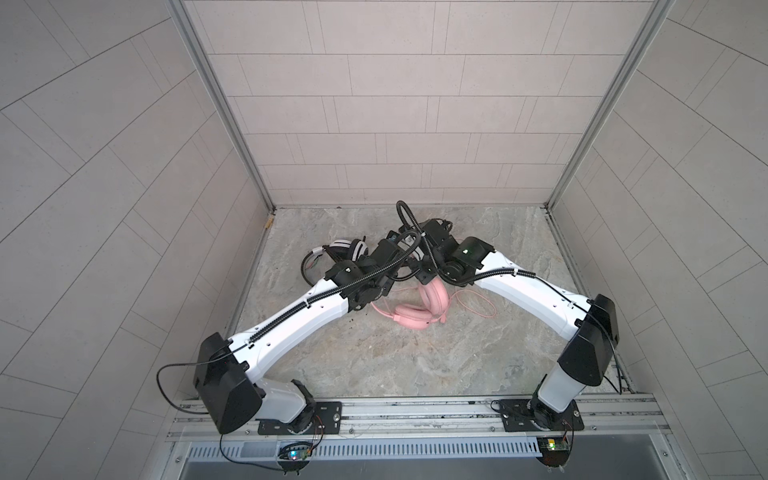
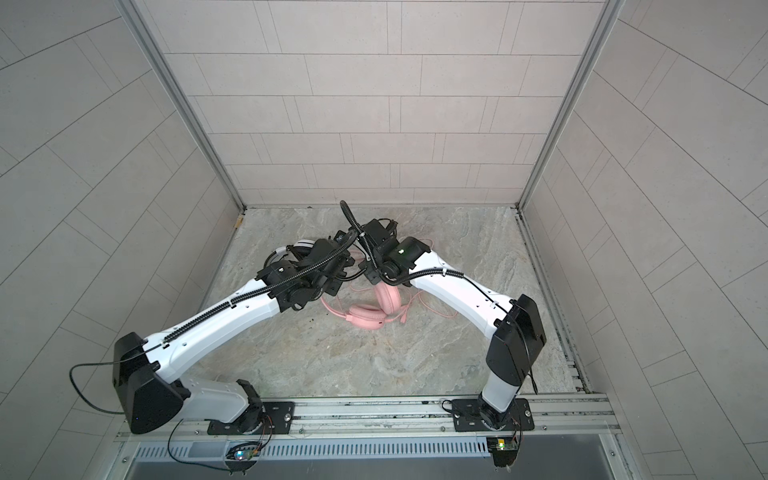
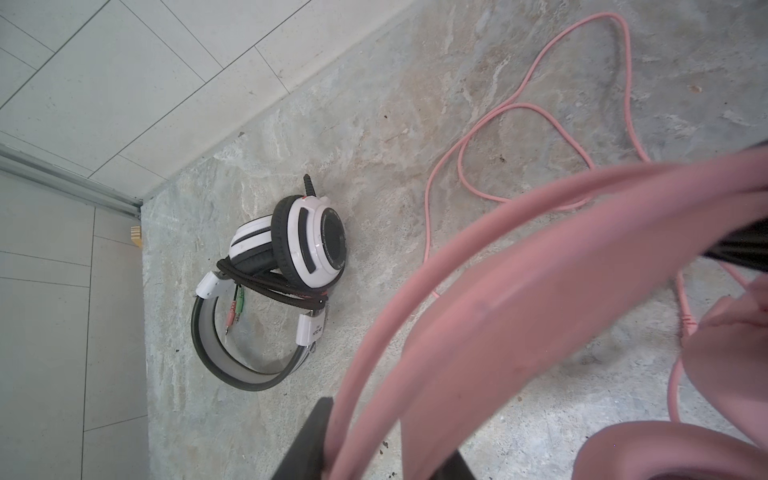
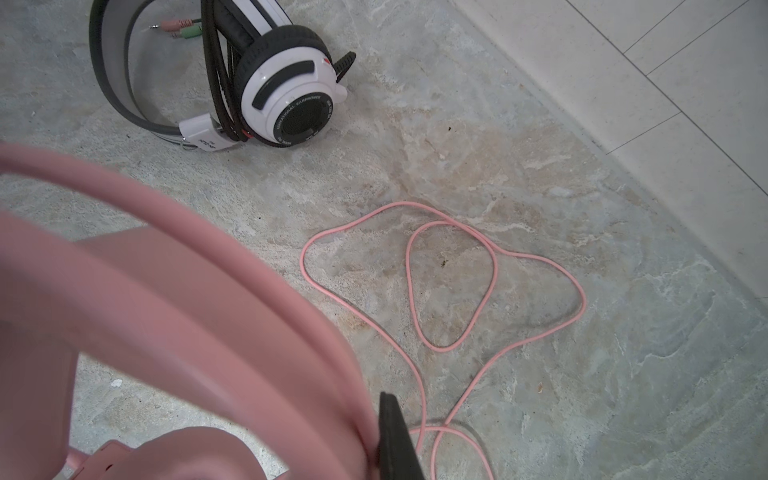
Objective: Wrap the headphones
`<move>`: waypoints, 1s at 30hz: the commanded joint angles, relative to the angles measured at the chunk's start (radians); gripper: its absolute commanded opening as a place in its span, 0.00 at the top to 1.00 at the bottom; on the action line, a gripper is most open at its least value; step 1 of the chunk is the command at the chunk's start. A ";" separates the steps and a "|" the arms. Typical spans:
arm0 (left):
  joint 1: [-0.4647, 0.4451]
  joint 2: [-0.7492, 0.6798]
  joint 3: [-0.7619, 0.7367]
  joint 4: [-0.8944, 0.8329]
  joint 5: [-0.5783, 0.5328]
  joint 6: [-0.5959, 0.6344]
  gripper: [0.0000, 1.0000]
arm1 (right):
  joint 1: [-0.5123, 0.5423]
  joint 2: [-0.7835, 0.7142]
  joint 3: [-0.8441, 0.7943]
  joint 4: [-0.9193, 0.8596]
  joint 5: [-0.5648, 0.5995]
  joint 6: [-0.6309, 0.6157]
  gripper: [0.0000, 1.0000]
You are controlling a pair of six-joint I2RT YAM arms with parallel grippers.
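The pink headset (image 1: 419, 309) is the one in hand, its arched headband (image 3: 519, 299) passing through both claws near the middle of the tabletop (image 1: 415, 365). The right claw (image 4: 384, 436) is clamped tight on the band, with 1 dark finger (image 4: 395, 440) pressed against its outer edge. The left claw (image 3: 345, 440) straddles the same band further along; its jaws sit close around it, but whether they truly pinch it I cannot tell. In both top views the wrists crowd together and hide the claws themselves.

Outward from there, the ear cups rest on the tabletop below the wrists, and the pink cable (image 4: 457, 286) lies loose in 2 open loops on the stone, not yet wound on. Farther off, near the left wall, the white-and-black headset (image 3: 291, 249) lies on its side with its black cable (image 3: 266, 284) already coiled around its band (green and pink plugs dangling).

My judgement: the pink set is light, its plastic band springy and smooth, so it may twist or slide in a narrow grip. The band's mid-arch is the firm hold; the thin cable is limp and best pinched near the cup, then led around the band.
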 commanded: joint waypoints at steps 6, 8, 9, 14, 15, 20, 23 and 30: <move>0.002 0.006 0.011 -0.001 -0.011 0.011 0.98 | 0.008 -0.055 0.025 0.020 -0.044 0.005 0.92; 0.002 -0.004 0.001 0.008 -0.007 0.012 1.00 | 0.007 -0.062 0.021 0.022 -0.043 0.003 0.89; 0.002 -0.008 -0.002 0.011 -0.004 0.012 1.00 | 0.008 -0.065 0.017 0.023 -0.043 0.002 0.87; 0.020 -0.019 -0.012 0.013 0.038 -0.002 1.00 | 0.001 -0.084 0.003 0.031 -0.057 0.005 0.66; 0.029 -0.020 -0.014 0.011 0.053 -0.005 1.00 | -0.001 -0.089 -0.002 0.031 -0.060 0.005 0.60; 0.105 -0.037 -0.028 0.001 0.150 -0.025 1.00 | -0.026 -0.161 -0.059 0.058 -0.105 0.007 0.42; 0.148 -0.061 -0.031 -0.001 0.219 -0.035 1.00 | -0.061 -0.233 -0.124 0.094 -0.157 0.010 0.40; 0.244 -0.114 0.024 -0.064 0.361 -0.028 1.00 | -0.233 -0.399 -0.382 0.220 -0.252 0.050 0.36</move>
